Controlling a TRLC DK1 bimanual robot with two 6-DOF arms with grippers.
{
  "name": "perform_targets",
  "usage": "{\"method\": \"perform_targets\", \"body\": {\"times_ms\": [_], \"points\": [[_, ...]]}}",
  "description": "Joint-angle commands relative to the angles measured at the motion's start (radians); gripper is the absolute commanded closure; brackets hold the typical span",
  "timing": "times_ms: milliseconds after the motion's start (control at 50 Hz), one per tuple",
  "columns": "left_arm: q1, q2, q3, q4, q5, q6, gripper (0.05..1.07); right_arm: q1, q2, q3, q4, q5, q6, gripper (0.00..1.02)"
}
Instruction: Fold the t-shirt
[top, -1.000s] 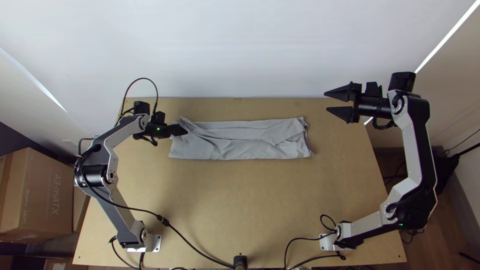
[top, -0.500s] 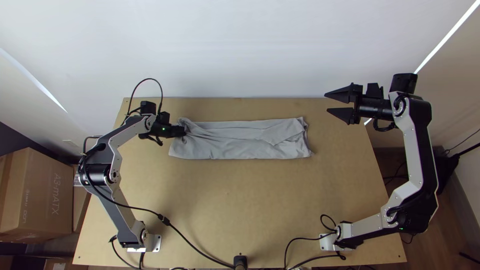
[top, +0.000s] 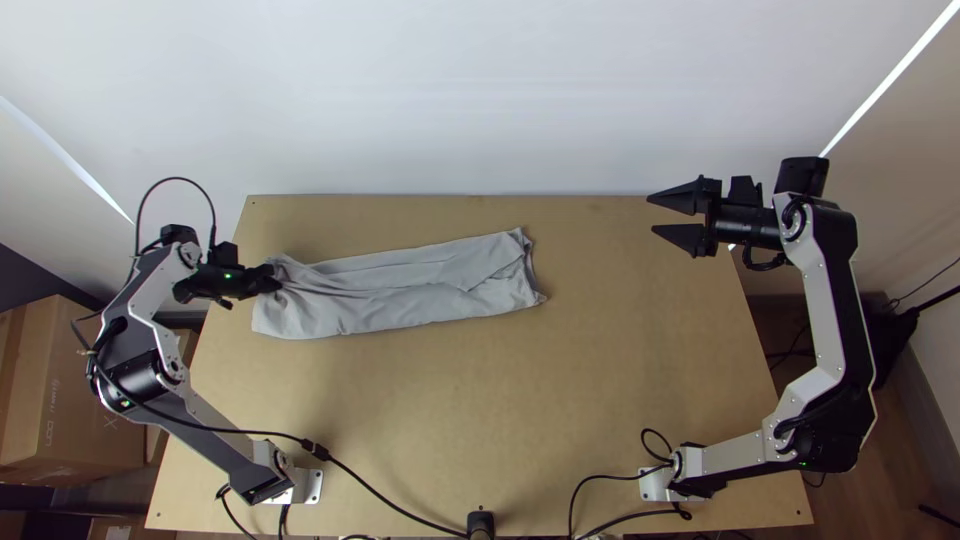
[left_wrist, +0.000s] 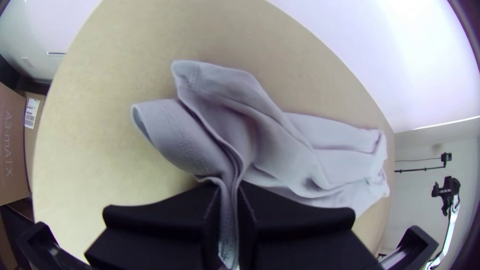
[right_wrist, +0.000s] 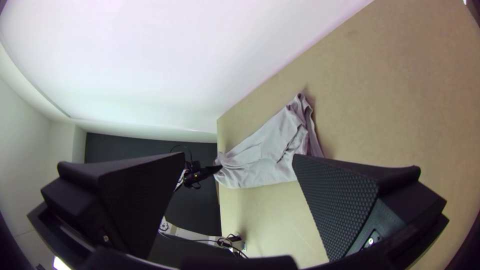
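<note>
Top view: white wall (top: 480, 90) beyond far edge of light wooden table (top: 480, 400). Thin bright strip (top: 890, 76) slants at upper right. Cardboard box (top: 75, 370) beside table, left. Brown floor (top: 915, 430) at right.

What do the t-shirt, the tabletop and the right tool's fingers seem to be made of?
T-shirt: soft matte fabric, perhaps cotton knit, given its loose creases and stitched hem.
Tabletop: probably wood or fibreboard, dull-finished, going by its even tan face.
Right tool: matte black fingers, plastic or rubber, with a fine grid texture inside; which, I can't tell.
</note>
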Motion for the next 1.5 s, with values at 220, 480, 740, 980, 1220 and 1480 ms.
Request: {"method": "perform_targets", "body": {"times_ms": [220, 480, 740, 980, 1220, 1480], "points": [[-0.198, -0.210, 0.206, -0.191, 0.014, -0.042, 1.05, 0.013, -0.039, -0.062, 0.031, -0.013, 0.004, 0.03], [-0.490, -0.121, 0.423, -0.189, -0.009, -0.241, 1.05, 0.007, -0.042, -0.060, 0.034, -0.013, 0.005, 0.03], [-0.713, 0.066, 0.630, -0.191, -0.085, -0.327, 1.05, -0.038, -0.054, -0.078, 0.036, -0.013, 0.002, 0.03], [-0.850, 0.260, 0.835, -0.210, -0.123, -0.370, 1.05, -0.053, -0.061, -0.118, 0.036, -0.012, -0.014, 0.03], [-0.960, 0.358, 0.877, -0.123, -0.175, -0.415, 1.05, -0.048, -0.064, -0.178, 0.053, -0.010, -0.022, 0.03], [-1.082, 0.467, 0.897, -0.025, -0.235, -0.447, 1.04, -0.019, -0.067, -0.264, 0.099, 0.010, -0.013, 0.03]]}}
